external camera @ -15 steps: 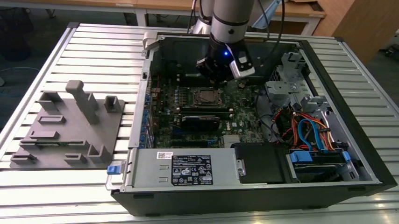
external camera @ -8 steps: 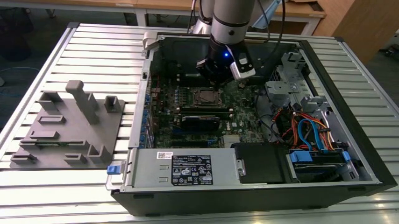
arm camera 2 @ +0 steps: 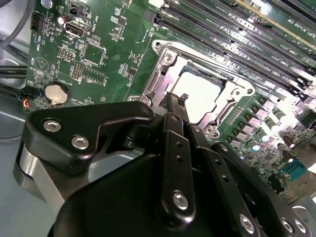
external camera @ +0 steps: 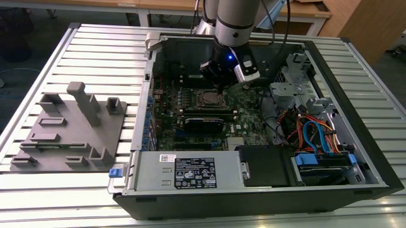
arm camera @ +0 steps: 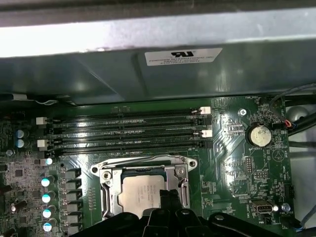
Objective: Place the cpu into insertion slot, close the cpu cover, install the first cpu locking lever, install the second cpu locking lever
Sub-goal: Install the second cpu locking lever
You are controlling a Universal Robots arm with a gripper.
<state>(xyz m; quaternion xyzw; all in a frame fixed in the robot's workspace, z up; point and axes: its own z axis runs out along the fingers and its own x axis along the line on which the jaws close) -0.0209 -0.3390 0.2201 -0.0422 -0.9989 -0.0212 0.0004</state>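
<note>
The cpu (arm camera: 140, 191) was seen already lying in the insertion slot (arm camera 2: 159, 74), its dull silver top showing through the square window of the cpu cover (arm camera: 106, 185). In both wrist views the cover appeared to be folded down flat around the chip, so the first two steps were judged as done, or nearly done. Whether the locking levers were latched could not be told; no lever was made out clearly on either side of the socket.

The pincer (arm camera 2: 177, 101) was held low over the right side of the socket, its thin black fingertips pressed together with nothing visible between them, so it was judged to be closed and empty. The tips were just beside the cover frame, perhaps touching it, but contact could not be confirmed.

In the exterior view the arm was reaching down into the open computer case (external camera: 374, 156), which lay on the slatted tabletop (external camera: 76, 199). The socket sat on the green motherboard (arm camera: 237, 173), with the long black memory slots (arm camera: 123, 133) on its far side. A grey fixture block (external camera: 70, 128) stood well apart, at the exterior view's left.
</note>
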